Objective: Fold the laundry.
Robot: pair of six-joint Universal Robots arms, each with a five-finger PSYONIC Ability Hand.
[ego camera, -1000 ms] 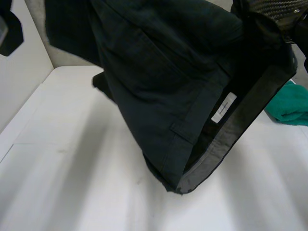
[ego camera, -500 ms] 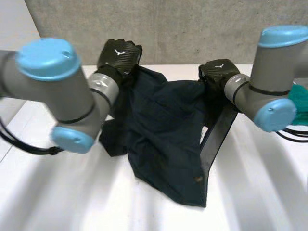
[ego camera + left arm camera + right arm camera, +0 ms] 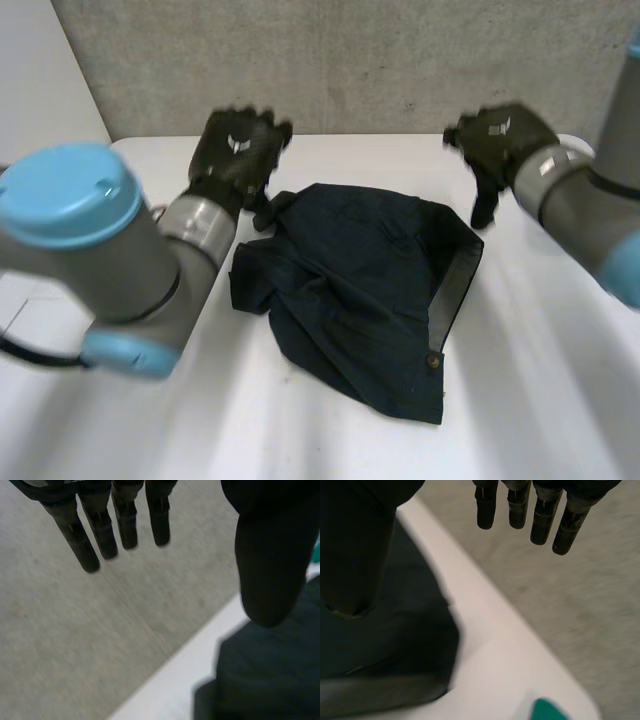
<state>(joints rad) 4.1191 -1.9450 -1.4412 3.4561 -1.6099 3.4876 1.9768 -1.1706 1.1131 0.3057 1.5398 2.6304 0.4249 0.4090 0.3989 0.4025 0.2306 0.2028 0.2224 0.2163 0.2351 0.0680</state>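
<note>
Dark garment [image 3: 350, 290], crumpled with its grey waistband [image 3: 455, 290] turned outward, lying on the white desk [image 3: 540, 400] between the two hands and held by neither. Left hand [image 3: 235, 150]: fingers [image 3: 102, 530] straight and spread wide, empty, with one end of the garment [image 3: 270, 680] under the thumb. Right hand [image 3: 497, 135]: fingers [image 3: 517, 510] likewise straight, wide and empty, the garment [image 3: 395, 645] under its thumb and a green cloth [image 3: 547, 711] near the desk edge.

The left hand [image 3: 238, 150] hovers at the far left, fingers straight and spread well apart from the thumb. The right hand [image 3: 498, 138] hovers at the far right, fingers likewise straight. The left arm [image 3: 120, 250] and right arm [image 3: 585, 215] reach forward from the near side.
</note>
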